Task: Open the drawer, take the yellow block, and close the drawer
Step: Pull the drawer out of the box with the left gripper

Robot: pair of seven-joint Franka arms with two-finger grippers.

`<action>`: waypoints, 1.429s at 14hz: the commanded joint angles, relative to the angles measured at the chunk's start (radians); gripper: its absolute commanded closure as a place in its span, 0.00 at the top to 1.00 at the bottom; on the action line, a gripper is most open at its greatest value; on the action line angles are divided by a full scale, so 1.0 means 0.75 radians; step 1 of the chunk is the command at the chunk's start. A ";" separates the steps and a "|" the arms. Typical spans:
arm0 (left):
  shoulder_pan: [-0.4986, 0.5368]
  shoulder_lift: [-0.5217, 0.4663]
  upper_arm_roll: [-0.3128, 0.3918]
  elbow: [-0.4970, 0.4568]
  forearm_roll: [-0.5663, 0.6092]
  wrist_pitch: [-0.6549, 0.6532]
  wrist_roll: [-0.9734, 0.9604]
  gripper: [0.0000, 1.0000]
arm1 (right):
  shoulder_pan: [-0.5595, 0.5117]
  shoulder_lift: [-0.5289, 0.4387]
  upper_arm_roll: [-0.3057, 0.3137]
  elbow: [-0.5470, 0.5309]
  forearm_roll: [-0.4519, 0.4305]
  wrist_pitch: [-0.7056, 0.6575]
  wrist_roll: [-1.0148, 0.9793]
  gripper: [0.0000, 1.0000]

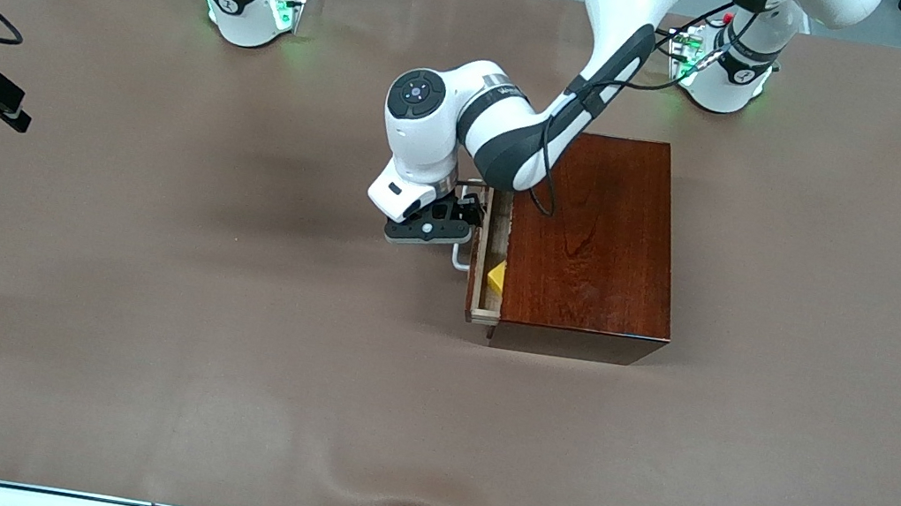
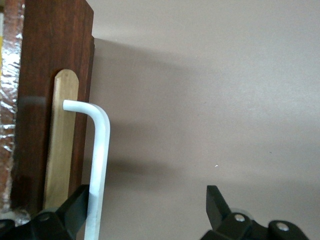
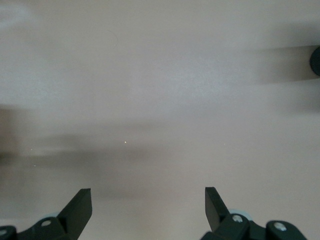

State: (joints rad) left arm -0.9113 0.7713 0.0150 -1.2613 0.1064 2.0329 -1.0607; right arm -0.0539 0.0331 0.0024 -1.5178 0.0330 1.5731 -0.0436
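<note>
Brown table (image 1: 142, 287): left gripper (image 2: 147, 210), fingers apart, straddles the handle (image 2: 100, 165); clamp squarely, then pull drawer (image 1: 489, 269) straight out. Right gripper (image 3: 147, 210) waits, spread.

The yellow block (image 1: 495, 277) shows only a corner; the box's top (image 1: 592, 234) hides the rest. The left arm hides part of the handle (image 1: 461, 256). In the left wrist view, the picture's edge cuts off the handle's lower end.
</note>
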 commanded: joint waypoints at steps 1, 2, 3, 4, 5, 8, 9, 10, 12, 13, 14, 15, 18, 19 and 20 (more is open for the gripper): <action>-0.014 0.058 -0.018 0.045 -0.086 0.098 -0.017 1.00 | -0.024 -0.007 0.017 0.005 0.019 -0.007 -0.013 1.00; -0.014 0.060 -0.018 0.046 -0.107 0.112 -0.017 1.00 | -0.026 -0.007 0.017 0.005 0.019 -0.007 -0.013 1.00; -0.014 0.060 -0.020 0.043 -0.109 0.112 -0.017 1.00 | -0.024 -0.007 0.017 0.005 0.019 -0.007 -0.016 1.00; -0.014 0.058 -0.020 0.043 -0.119 0.112 -0.017 1.00 | -0.026 -0.007 0.017 0.005 0.017 -0.007 -0.014 1.00; -0.014 0.058 -0.020 0.043 -0.132 0.112 -0.015 1.00 | -0.026 -0.007 0.017 0.005 0.019 -0.007 -0.016 1.00; -0.018 0.058 -0.022 0.043 -0.138 0.112 -0.020 1.00 | -0.026 -0.007 0.017 0.005 0.017 -0.007 -0.013 1.00; -0.022 0.060 -0.022 0.043 -0.138 0.112 -0.020 1.00 | -0.026 -0.007 0.017 0.005 0.019 -0.007 -0.013 1.00; -0.026 0.060 -0.022 0.045 -0.140 0.114 -0.020 1.00 | -0.026 -0.007 0.017 0.005 0.017 -0.007 -0.013 1.00; -0.028 0.060 -0.022 0.046 -0.144 0.114 -0.022 1.00 | -0.026 -0.007 0.017 0.005 0.019 -0.007 -0.013 1.00; -0.028 0.058 -0.022 0.043 -0.144 0.114 -0.028 1.00 | -0.026 -0.007 0.017 0.005 0.019 -0.007 -0.013 1.00; -0.028 0.058 -0.022 0.043 -0.144 0.114 -0.030 1.00 | -0.026 -0.007 0.017 0.005 0.019 -0.007 -0.013 1.00; -0.028 0.058 -0.022 0.043 -0.144 0.114 -0.034 1.00 | -0.026 -0.007 0.017 0.005 0.019 -0.007 -0.013 1.00; -0.043 0.058 -0.022 0.048 -0.144 0.116 -0.042 1.00 | -0.026 -0.007 0.017 0.007 0.019 -0.007 -0.013 1.00; -0.045 0.058 -0.022 0.048 -0.144 0.128 -0.058 1.00 | -0.026 -0.007 0.017 0.007 0.019 -0.007 -0.013 1.00; -0.045 0.058 -0.022 0.048 -0.144 0.147 -0.073 1.00 | -0.026 -0.007 0.017 0.007 0.019 -0.007 -0.013 1.00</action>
State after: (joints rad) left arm -0.9130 0.7719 0.0220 -1.2616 0.0677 2.0541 -1.0643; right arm -0.0539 0.0331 0.0025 -1.5178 0.0330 1.5731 -0.0438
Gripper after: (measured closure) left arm 0.000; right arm 0.000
